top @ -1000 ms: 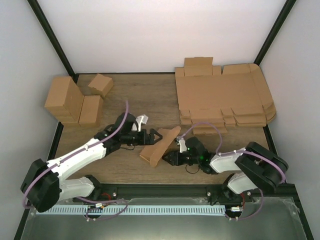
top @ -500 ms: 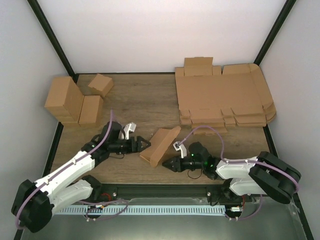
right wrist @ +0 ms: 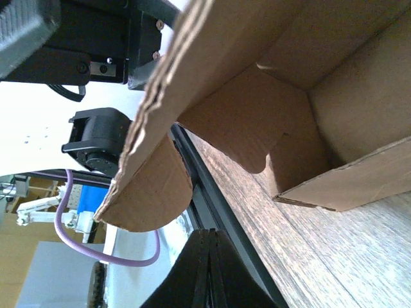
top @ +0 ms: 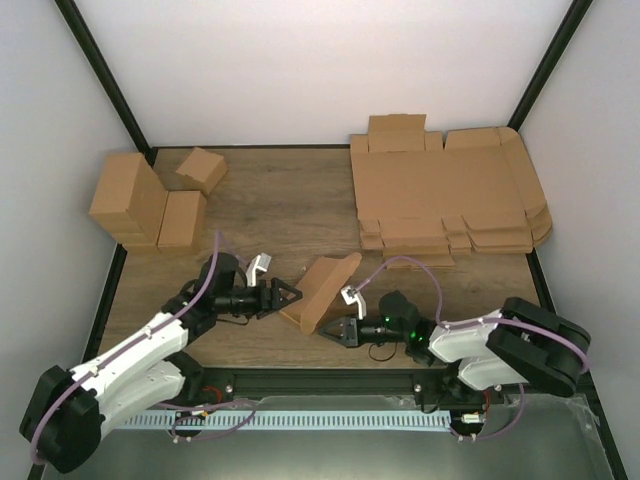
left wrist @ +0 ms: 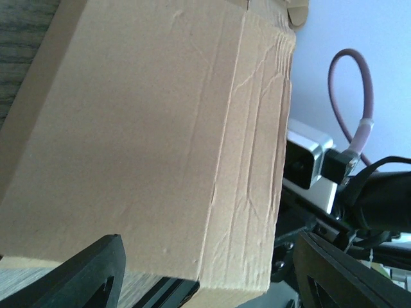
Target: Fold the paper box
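paper box (top: pixel 322 288) half-folded, nothing gripped

on the table (top: pixel 290 200), near the front edge and between both arms: the paper box, tilted, one long flap raised, hollow side toward the right arm. on the left gripper (top: pixel 291 295), jaws spread wide, facing the box's flat outer wall, clasping nothing; touching it or not, cannot tell. on the right gripper (top: pixel 326 333), fingers (right wrist: pixel 205 269) clenched tight together, empty, just below a rounded flap at the box's near end. back right, a stack of flat cardboard sheets (top: pixel 445 190); back left, a group of folded boxes (top: pixel 150 200).

Bright even light, soft shadows (close cardboard slightly blurred)
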Robot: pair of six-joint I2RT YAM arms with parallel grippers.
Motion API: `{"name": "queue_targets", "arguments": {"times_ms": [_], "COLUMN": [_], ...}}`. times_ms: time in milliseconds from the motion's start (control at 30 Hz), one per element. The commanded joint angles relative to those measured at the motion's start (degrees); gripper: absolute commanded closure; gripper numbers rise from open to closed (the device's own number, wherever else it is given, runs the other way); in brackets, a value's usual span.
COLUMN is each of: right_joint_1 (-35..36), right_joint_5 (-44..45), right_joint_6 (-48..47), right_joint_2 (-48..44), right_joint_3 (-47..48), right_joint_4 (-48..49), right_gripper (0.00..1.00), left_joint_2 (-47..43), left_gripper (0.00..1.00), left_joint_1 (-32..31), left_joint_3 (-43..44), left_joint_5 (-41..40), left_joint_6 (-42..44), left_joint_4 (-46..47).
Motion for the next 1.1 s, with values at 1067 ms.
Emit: {"name": "queue_targets", "arguments": {"times_ms": [1067], "right_joint_1": [4.48], "right_joint_5": [7.15], "right_joint_6": [22.51], "right_joint_2": [17.85], "right_joint_3": [0.52], "right_joint_4": [22.85], "right_gripper": [0.99], "left_joint_2": [10.88], "left_gripper": [0.26], "left_joint_1": [-0.06], "left_joint_3": [-3.50], "left_joint_5": [3.43], "left_joint_6": [-4.78], "left_joint_4": [18.91]}}
